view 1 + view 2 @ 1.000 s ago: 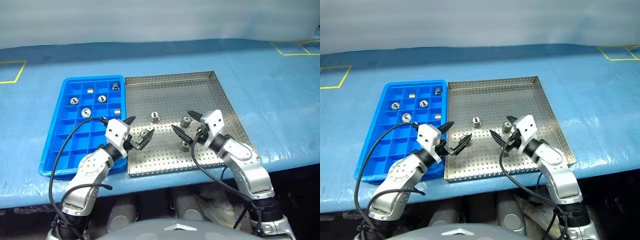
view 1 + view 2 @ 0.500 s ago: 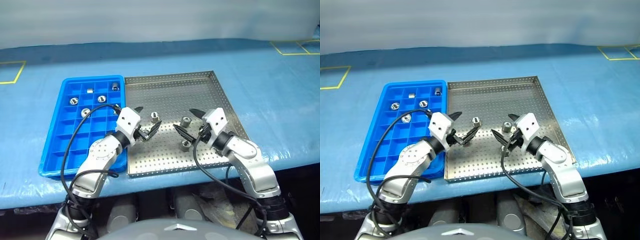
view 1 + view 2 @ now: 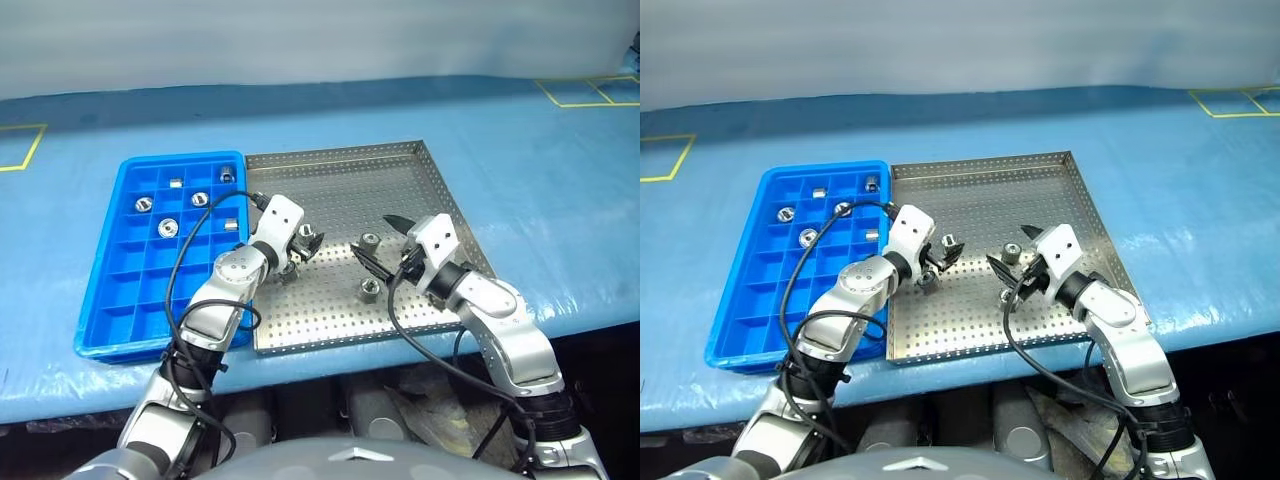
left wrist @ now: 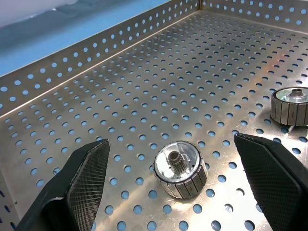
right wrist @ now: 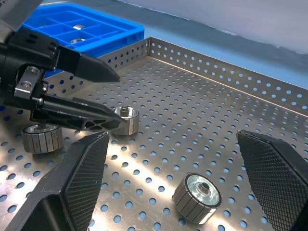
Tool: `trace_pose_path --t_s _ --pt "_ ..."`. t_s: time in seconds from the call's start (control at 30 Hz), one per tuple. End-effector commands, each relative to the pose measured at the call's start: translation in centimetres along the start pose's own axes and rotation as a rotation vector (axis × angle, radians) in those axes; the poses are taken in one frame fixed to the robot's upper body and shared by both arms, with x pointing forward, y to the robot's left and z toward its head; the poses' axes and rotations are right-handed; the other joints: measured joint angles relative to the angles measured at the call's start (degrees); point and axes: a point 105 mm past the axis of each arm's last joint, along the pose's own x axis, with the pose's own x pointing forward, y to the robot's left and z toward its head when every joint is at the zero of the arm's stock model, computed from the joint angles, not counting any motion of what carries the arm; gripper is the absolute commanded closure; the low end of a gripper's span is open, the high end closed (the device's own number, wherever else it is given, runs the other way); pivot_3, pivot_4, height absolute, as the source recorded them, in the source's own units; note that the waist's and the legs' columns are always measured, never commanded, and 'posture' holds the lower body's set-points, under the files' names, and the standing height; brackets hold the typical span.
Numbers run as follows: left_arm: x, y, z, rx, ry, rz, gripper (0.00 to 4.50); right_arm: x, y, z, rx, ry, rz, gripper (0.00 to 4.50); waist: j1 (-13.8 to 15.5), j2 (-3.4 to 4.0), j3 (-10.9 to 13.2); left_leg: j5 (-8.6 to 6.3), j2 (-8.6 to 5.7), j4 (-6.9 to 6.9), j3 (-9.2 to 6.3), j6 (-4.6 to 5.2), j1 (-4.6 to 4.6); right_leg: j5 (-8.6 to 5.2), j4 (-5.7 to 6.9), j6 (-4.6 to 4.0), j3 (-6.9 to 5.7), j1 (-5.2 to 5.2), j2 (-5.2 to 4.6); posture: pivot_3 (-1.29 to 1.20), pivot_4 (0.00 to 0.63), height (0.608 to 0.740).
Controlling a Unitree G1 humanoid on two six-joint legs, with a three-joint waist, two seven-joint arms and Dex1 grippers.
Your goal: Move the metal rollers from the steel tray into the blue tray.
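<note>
Silver-grey jointed arms (image 3: 225, 290), white wrist blocks, black textured jaws, black cables

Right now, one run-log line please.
left claw: open, straddling roller | right claw: open, above steel tray | blue tray: six rollers

Blue table cover (image 3: 520, 150), pale wall (image 3: 300, 40) behind
</note>
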Motion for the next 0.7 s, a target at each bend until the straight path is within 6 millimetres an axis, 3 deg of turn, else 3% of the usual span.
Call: trace_pose_path --t_s 0.03,0.4,0.5,0.67,0.7 --pt "0.1 -0.1 0.6 -0.040 0.042 -0.013 0.00 -0.2 -0.2 1.7 -0.033 -0.062 -0.020 0.00 -0.11 0.00 0.00 0.00 0.00 0.00 0.00 0.00 0.00 0.00 0.00 0.00 0.00 0.00 0.00 -0.22 0.150 0.740" --pt "1.1 -0.1 0.8 -0.049 0.097 -0.009 0.00 0.0 -0.1 1.8 -0.030 -0.075 -0.026 0.00 -0.57 0.00 0.00 0.00 -0.01 0.00 0.01 0.00 0.01 0.01 0.01 0.02 0.04 0.00 -0.01 -0.22 0.150 0.740" --pt "1.4 -0.4 0.8 -0.045 0.103 -0.022 0.57 0.0 -0.1 2.0 -0.032 -0.081 -0.030 0.00 -0.63 0.00 0.00 0.00 -0.01 0.00 0.01 0.00 0.01 0.01 0.01 0.01 0.05 0.00 -0.01 -0.22 0.150 0.740" --pt "1.5 -0.5 0.8 -0.038 0.107 -0.024 2.20 0.0 -0.3 2.1 -0.035 -0.087 -0.043 0.00 -0.62 0.00 0.00 0.00 -0.01 0.00 0.03 0.00 0.01 0.01 0.01 0.02 0.07 -0.01 -0.01 -0.22 0.150 0.740" --pt "1.5 -0.4 0.8 -0.038 0.107 -0.023 2.20 0.0 -0.3 2.1 -0.036 -0.088 -0.045 0.00 -0.61 0.00 0.00 0.00 -0.01 0.00 0.03 0.00 0.01 0.01 0.01 0.02 0.07 -0.01 -0.01 -0.22 0.150 0.740"
